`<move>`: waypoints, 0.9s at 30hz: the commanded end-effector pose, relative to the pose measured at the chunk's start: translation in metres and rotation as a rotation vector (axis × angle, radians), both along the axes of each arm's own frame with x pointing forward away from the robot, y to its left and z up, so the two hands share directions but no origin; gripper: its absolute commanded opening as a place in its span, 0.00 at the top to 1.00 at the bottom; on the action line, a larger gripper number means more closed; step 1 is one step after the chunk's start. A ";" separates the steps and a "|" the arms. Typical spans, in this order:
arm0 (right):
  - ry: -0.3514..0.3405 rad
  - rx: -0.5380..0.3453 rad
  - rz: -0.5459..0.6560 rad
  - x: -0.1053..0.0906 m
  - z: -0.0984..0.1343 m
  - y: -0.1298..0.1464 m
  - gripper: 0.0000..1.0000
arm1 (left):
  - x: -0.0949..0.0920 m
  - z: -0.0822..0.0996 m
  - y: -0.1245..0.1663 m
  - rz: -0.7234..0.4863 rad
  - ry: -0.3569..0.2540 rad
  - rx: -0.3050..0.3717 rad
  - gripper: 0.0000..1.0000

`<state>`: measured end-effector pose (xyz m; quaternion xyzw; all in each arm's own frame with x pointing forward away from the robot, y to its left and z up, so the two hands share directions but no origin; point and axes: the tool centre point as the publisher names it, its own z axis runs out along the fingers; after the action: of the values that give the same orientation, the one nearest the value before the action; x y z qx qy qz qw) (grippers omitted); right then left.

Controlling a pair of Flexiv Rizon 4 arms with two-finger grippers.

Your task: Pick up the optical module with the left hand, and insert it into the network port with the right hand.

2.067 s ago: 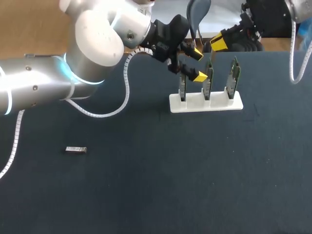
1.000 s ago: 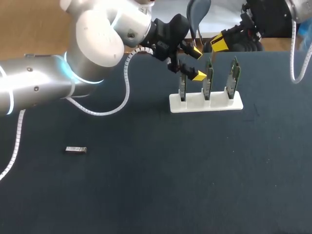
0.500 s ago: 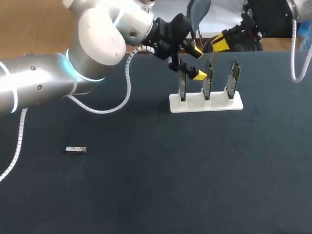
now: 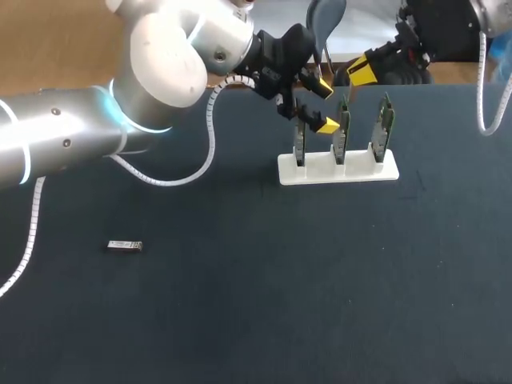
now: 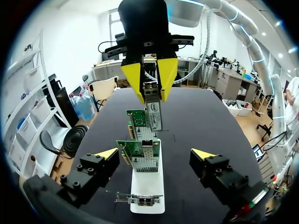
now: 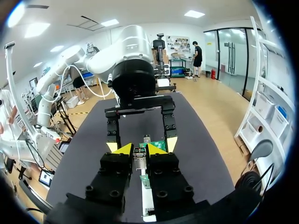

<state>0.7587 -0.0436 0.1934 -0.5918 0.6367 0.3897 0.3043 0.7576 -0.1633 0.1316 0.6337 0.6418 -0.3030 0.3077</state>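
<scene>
In the left wrist view my right gripper points down over the rack, shut on a silver optical module that hangs just above the green network cards. Seen from the right wrist, the module sits between my right gripper's own yellow tips. My left gripper is wide open and empty beside the rack's leftmost card. Its yellow fingertips point toward the cards from the left side. A second small silver module lies on the table at the left.
The white rack holds three upright green cards at the table's back middle. My right gripper is at the back edge behind it. The left arm's white cable loops down beside the rack.
The left arm's elbow has shifted slightly to the right. Both grippers, the rack and the module on the table keep their places.
</scene>
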 end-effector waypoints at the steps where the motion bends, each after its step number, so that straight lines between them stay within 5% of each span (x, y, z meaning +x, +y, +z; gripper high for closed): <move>1: 0.000 -0.002 0.010 0.004 -0.001 0.000 1.00 | 0.003 0.001 -0.002 -0.003 0.004 0.006 0.00; 27: -0.007 -0.067 0.059 0.014 -0.019 0.008 1.00 | 0.003 0.001 -0.002 -0.003 0.004 0.006 0.00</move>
<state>0.7692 -0.0381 0.1758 -0.6200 0.6313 0.3737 0.2780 0.7584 -0.1639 0.1317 0.6342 0.6416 -0.3033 0.3070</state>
